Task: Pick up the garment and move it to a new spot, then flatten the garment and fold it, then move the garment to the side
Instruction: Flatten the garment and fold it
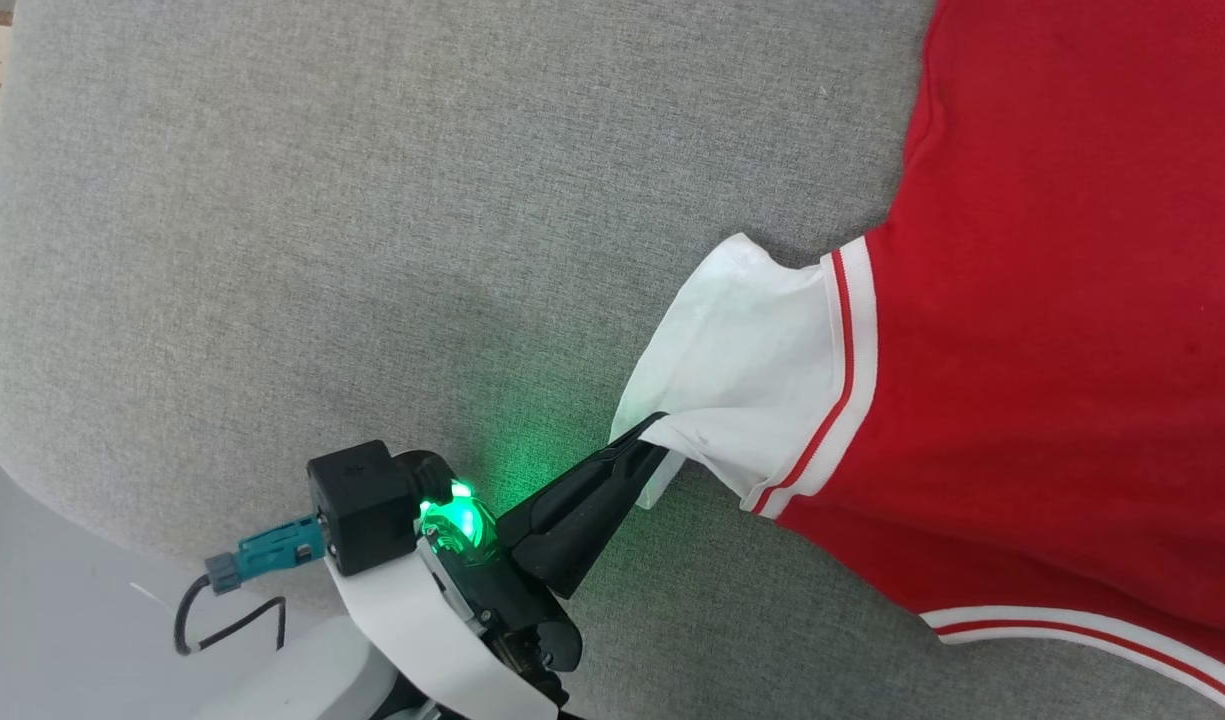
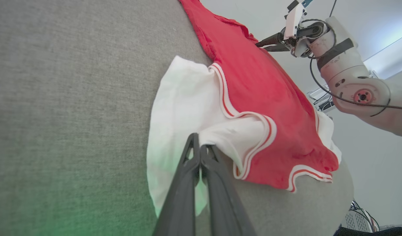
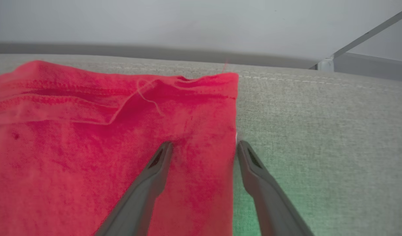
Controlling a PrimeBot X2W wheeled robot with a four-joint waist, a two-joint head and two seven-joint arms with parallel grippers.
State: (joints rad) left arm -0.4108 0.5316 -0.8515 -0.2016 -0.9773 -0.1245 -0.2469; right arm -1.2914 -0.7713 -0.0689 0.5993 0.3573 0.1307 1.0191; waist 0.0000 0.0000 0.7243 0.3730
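The garment (image 1: 1052,330) is a red T-shirt with white sleeves and red-white striped trim, spread on a grey cushioned surface (image 1: 372,250). My left gripper (image 1: 652,432) is shut on the lower edge of its white sleeve (image 1: 742,370). In the left wrist view, my left gripper (image 2: 200,148) pinches that sleeve (image 2: 181,98), which is bunched around the fingertips. My right gripper (image 3: 204,146) is open just above a red corner of the garment (image 3: 89,131): one finger over the cloth, the other beside its edge. My right gripper (image 2: 264,44) also shows at the far end of the shirt.
The grey surface (image 3: 319,131) has a stitched seam along its far edge, with a pale wall behind. Its rounded edge drops to a pale floor (image 1: 52,600) at the lower left of the head view. A cable (image 1: 222,625) hangs off my left wrist.
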